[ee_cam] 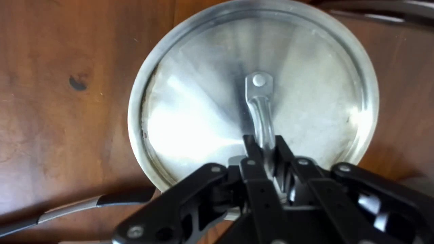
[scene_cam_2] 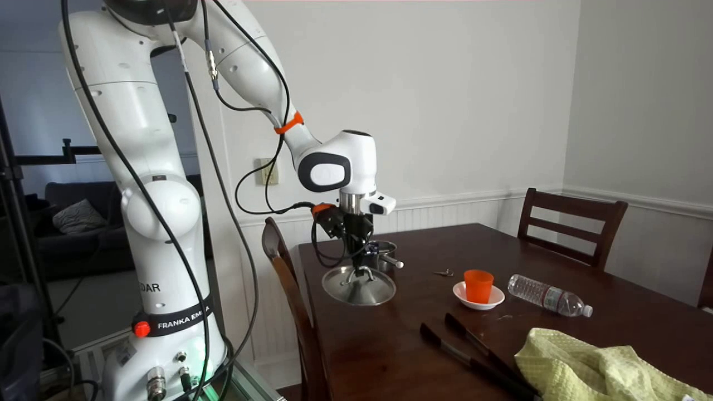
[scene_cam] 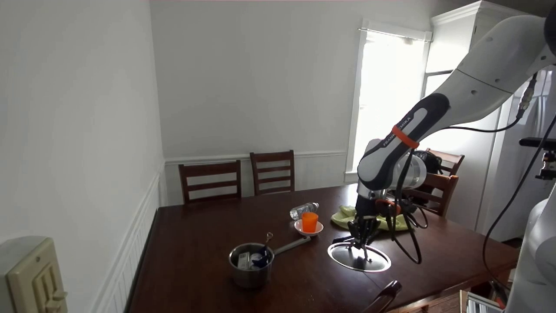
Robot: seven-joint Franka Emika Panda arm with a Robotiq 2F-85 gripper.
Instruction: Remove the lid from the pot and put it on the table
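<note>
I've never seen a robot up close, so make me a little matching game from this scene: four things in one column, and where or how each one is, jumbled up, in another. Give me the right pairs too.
Things
1. orange cup
2. lid
3. plastic bottle
4. pot

Where or how
A. held in the gripper
B. sitting in a small white bowl
C. uncovered, with objects inside
D. lying on its side on the table

Right pairs: 1-B, 2-A, 3-D, 4-C
</note>
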